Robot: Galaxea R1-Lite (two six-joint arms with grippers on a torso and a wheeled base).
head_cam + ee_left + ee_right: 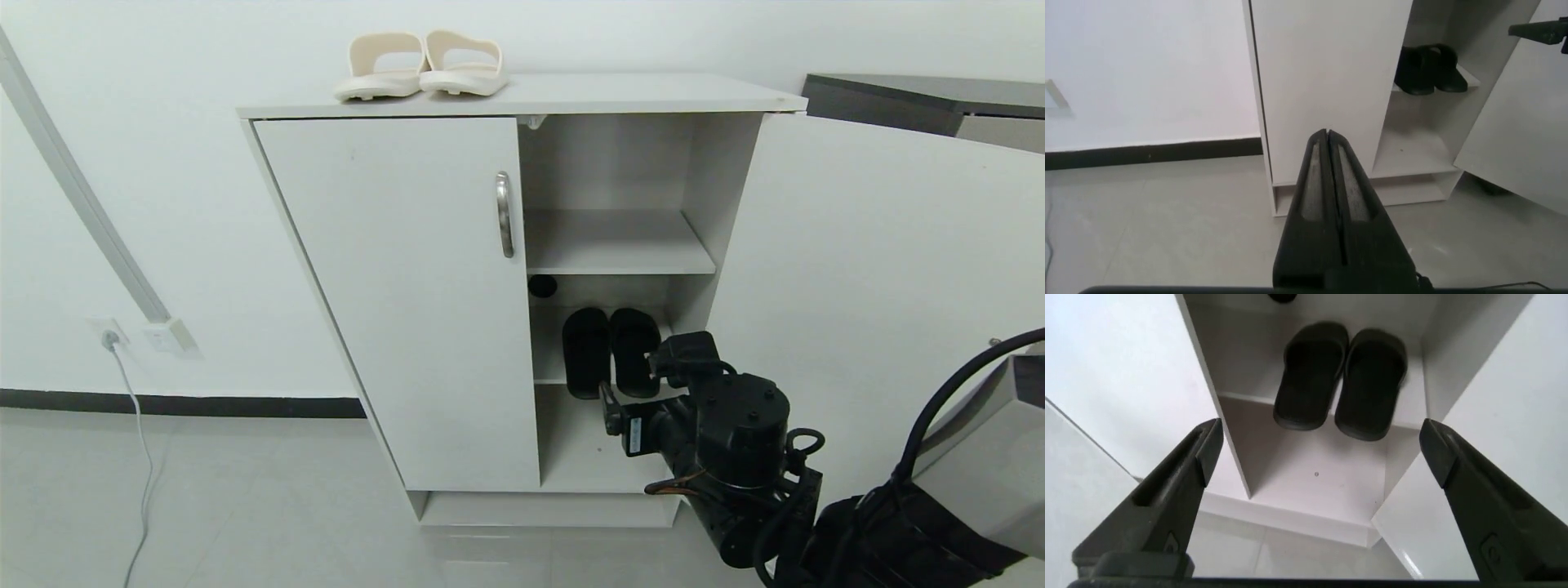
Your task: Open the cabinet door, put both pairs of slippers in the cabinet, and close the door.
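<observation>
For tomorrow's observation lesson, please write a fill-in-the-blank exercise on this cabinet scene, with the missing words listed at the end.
1. The black slippers lie ____ the cabinet.
2. The cream slippers rest on the cabinet's ____.
3. The right gripper, facing the black slippers, is ____.
4. The left gripper is ____.

Missing words: inside; top; open; shut.

The right arm [735,523] is black, with a round, screw-dotted housing [747,425], a small white label [635,438] and thick black cables [931,416] looping off it. The left gripper [1327,139] and right gripper [1319,431] have long, black, wedge-shaped fingers [1176,490].
</observation>
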